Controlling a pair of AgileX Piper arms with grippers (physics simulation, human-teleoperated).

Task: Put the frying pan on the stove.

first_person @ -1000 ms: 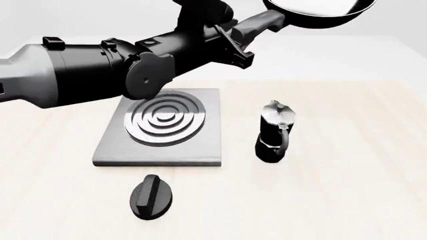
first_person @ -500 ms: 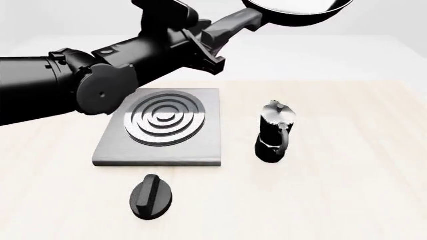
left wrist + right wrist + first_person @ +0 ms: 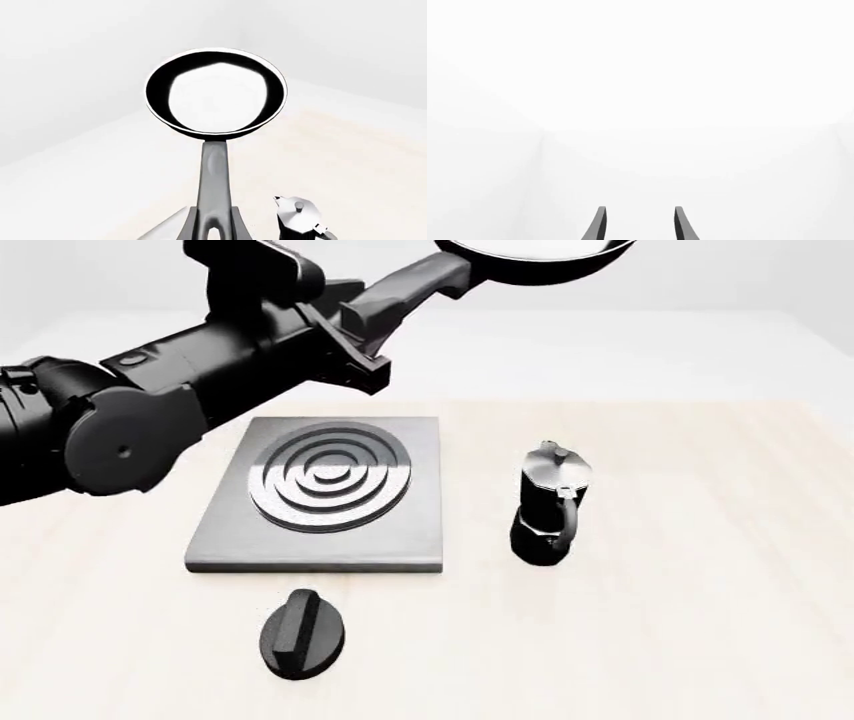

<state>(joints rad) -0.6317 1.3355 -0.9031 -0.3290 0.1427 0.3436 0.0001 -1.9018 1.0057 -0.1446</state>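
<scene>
In the left wrist view, the frying pan [image 3: 215, 93] is seen held up in the air, its glossy pale inside turned toward the camera and its dark grey handle running back between the fingers of the left gripper [image 3: 215, 225], which are clamped on it; the fingers and the handle's end are cut off by the picture's edge, and the hole in the handle is not shown whole. A corner of the stove [image 3: 167, 229] and the lid and spout of the moka pot [image 3: 298, 217] are glimpsed beyond, both cropped. No brand, label or writing can be read on anything. In the front view, the pan is carried high above the table [image 3: 694, 570], behind and above the stove [image 3: 324, 495] and well apart from it; the top of its bowl is cut off by the upper edge, but its black underside, some of its pale inside and its handle are shown. The left gripper [image 3: 358, 328] is closed on the handle. The moka pot [image 3: 549, 503] stands upright beside the stove, and a small black knob [image 3: 302, 633] lies in front of it. In the right wrist view, only the two fingertips of the right gripper [image 3: 638, 222] are seen, spread apart with nothing between them, against a blank white background.
</scene>
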